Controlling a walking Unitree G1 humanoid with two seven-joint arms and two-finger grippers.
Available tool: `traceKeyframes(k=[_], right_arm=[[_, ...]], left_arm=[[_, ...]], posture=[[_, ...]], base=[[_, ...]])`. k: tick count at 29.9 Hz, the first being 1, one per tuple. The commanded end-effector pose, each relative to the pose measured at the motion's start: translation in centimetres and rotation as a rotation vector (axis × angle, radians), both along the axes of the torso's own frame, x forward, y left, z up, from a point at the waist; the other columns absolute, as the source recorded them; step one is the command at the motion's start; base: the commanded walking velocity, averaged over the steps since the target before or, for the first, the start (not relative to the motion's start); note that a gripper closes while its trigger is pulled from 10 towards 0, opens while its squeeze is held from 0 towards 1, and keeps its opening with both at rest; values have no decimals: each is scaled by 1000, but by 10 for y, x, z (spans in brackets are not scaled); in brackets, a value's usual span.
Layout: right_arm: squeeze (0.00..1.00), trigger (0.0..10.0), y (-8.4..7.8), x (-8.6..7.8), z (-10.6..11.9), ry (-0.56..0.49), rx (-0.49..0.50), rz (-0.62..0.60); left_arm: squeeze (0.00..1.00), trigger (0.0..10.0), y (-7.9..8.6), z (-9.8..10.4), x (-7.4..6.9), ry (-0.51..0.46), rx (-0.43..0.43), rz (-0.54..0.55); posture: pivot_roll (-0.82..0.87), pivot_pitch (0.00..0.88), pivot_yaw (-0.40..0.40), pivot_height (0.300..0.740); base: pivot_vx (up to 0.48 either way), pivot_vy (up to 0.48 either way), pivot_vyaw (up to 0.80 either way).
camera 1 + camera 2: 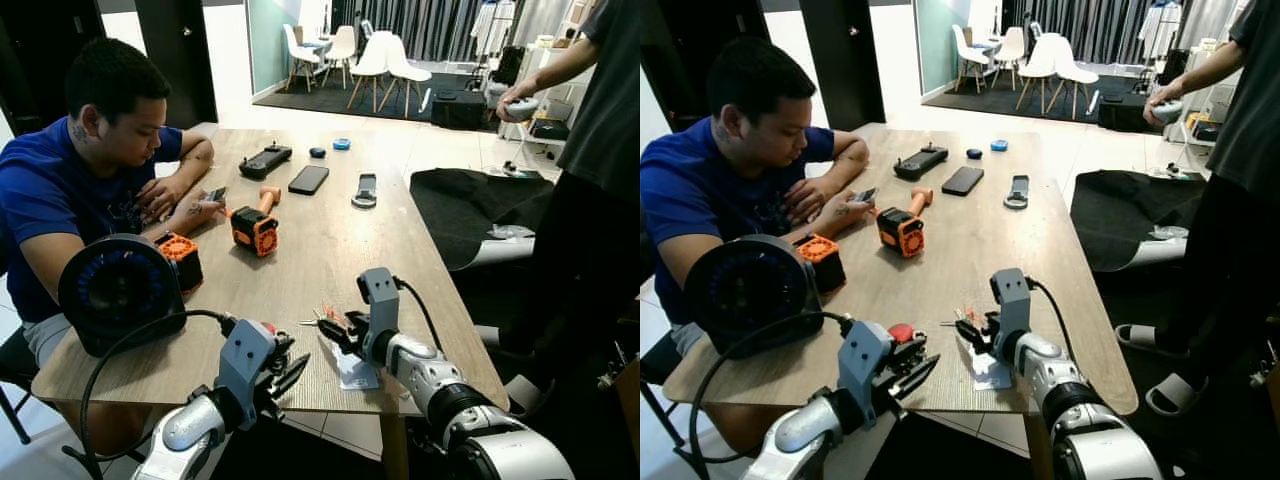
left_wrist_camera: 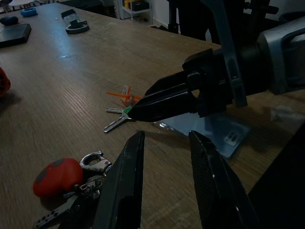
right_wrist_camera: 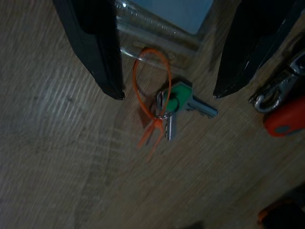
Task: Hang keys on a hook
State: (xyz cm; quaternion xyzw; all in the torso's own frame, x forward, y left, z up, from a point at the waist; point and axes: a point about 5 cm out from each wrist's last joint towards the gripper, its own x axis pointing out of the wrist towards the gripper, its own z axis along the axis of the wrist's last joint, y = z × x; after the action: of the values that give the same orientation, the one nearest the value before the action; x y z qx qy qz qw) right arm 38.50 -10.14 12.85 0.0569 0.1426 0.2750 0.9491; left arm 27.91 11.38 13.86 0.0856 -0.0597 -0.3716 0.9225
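Keys on an orange loop lie flat on the table between my spread right gripper fingers, light, thin and slippery, so I'd pinch the ring; my left gripper hovers parted nearby.

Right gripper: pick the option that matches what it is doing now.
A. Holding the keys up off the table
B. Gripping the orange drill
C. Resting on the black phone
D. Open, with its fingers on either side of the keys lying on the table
D. The right gripper is open, one black finger on each side of the keys, which lie flat on the wooden table with their orange tie.
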Motion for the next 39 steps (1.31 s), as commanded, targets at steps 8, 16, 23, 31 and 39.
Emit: traceKeyframes(k=[8, 16, 23, 31, 39], right_arm=[[0, 10000, 0, -4, -11, 93, 9, 1], [0, 10000, -11, 0, -5, 111, 119, -102], [0, 10000, -14, 2, 1, 110, 151, -122], [0, 10000, -23, -2, -10, 41, -199, -123], [0, 10000, -28, -2, -11, -4, -367, -111]], left_arm=[[0, 10000, -5, 0, -3, 11, -6, -26], [0, 10000, -6, 2, -2, 9, -9, -32], [0, 10000, -5, 2, -1, 14, -15, -37], [0, 10000, -6, 1, 0, 17, -10, -38], [0, 10000, -5, 1, 1, 17, 4, -31]], posture=[[61, 121, -6, 740], [61, 118, -4, 740], [57, 115, 0, 740], [54, 116, 9, 740], [54, 116, 9, 740]], base=[[0, 0, 0], [0, 0, 0], [0, 0, 0], [0, 0, 0], [0, 0, 0]])
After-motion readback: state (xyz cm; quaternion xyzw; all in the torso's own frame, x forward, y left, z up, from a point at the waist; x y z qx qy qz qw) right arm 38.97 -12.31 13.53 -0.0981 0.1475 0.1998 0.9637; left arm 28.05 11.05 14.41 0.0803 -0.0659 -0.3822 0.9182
